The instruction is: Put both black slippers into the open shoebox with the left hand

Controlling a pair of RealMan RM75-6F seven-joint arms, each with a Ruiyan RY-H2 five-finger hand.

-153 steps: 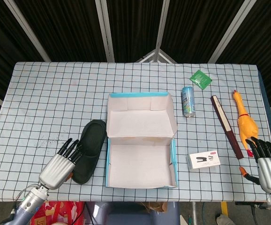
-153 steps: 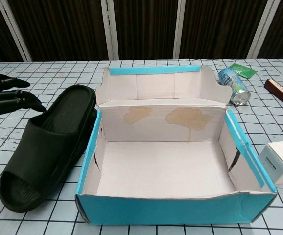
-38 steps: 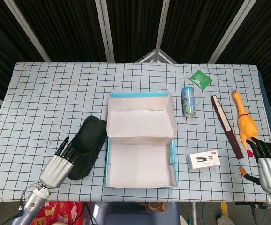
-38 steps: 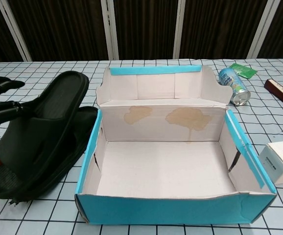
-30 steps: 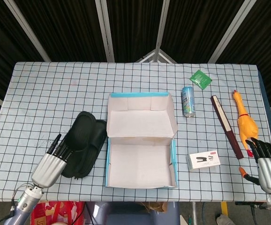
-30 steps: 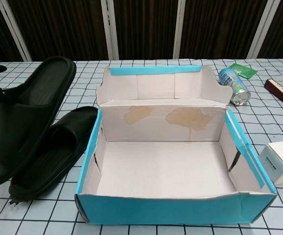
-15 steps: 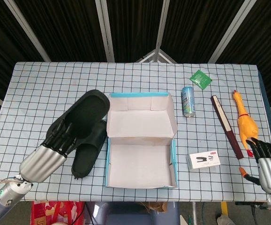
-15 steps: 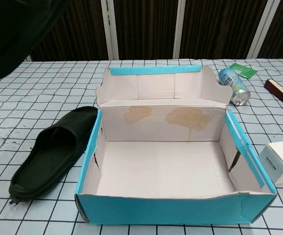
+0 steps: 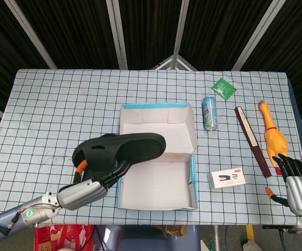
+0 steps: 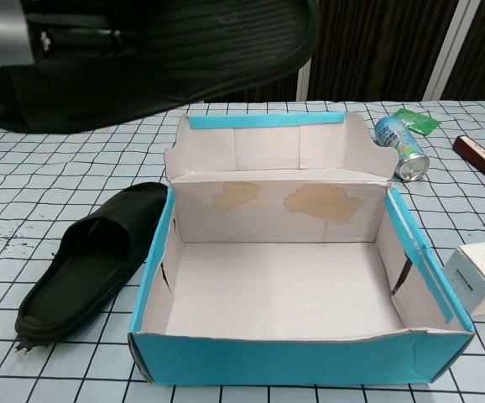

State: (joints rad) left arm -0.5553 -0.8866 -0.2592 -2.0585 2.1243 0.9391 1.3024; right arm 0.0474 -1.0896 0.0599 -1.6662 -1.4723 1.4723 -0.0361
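Raised slipper (image 9: 120, 149): gripped by left hand (image 9: 88, 191), above shoebox (image 9: 159, 157) left wall. Second slipper (image 10: 91, 256): on tabletop (image 9: 51, 104) beside box. Risk: toe catching wall, tipping box.

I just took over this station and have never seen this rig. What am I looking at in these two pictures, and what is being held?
The head view looks down on the table; the chest view looks across it from low down. The metal shapes at the bottom corners of the head view are the robot's own hands. Its left hand holds one black slipper in the air, over the left edge of the open shoebox; in the chest view that slipper fills the top left. The second slipper lies on the table left of the box, and nothing is in the box yet. The right hand rests idle, holding nothing. To the right lie a can, a rubber chicken and other odds.
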